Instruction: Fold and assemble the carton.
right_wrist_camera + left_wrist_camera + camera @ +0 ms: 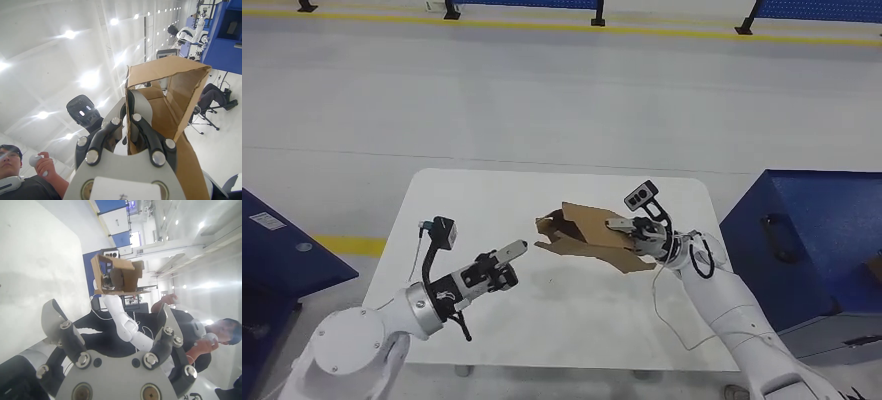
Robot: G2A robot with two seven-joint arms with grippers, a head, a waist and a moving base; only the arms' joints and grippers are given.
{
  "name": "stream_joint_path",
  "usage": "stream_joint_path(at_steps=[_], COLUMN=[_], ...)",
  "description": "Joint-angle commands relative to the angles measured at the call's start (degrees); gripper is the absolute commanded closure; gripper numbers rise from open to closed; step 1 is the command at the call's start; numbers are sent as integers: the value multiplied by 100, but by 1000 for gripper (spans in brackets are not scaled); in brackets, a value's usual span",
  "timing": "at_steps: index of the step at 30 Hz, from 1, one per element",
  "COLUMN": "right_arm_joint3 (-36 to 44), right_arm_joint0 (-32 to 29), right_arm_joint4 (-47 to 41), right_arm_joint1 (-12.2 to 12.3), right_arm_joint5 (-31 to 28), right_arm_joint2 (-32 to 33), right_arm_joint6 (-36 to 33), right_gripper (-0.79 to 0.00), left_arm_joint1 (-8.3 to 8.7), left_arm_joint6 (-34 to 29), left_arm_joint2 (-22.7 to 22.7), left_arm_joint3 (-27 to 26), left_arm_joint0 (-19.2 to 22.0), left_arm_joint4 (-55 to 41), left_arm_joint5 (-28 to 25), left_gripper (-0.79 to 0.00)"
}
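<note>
Overhead and wrist views, common carton (582, 225)

My white, round-cornered desk (542, 320) spreads beneath both sets of jaws; I can't tell whether the carton (587, 235) touches it.

White-shelled arms (732, 300) carry black wrists (474, 277), a thin white cable (103, 318) and seemingly steel screws (158, 156) on the right gripper (127, 106).

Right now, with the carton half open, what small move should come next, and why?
Probably bring the open left hand in to the near end of the carton. The right hand is shut on one wall, so it can only steady it; the left hand is apart from the cardboard, holding nothing.
</note>
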State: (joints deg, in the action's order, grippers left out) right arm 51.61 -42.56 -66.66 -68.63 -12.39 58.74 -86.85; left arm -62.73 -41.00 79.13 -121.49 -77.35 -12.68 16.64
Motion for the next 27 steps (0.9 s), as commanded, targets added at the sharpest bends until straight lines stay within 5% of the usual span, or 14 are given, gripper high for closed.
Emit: stream_joint_path(at_steps=[1,15,27], right_arm_joint3=[13,233,381], right_arm_joint0=[-3,-125,-238], right_arm_joint4=[43,408,482], right_arm_joint1=[-12,-42,-68], right_arm_joint5=[-14,0,72], right_arm_joint2=[8,129,259], right_arm_joint6=[3,-93,-95], right_gripper=[0,0,0], left_arm_joint1=[10,-86,-111], left_arm_joint6=[-31,181,35], left_arm_joint2=[-193,-1151,-1490], left_arm_joint3=[-46,465,656], left_arm_joint0=[50,880,1066], left_arm_joint4=[348,808,887], left_arm_joint5=[211,871,1111], left_gripper=[-785,-785,-785])
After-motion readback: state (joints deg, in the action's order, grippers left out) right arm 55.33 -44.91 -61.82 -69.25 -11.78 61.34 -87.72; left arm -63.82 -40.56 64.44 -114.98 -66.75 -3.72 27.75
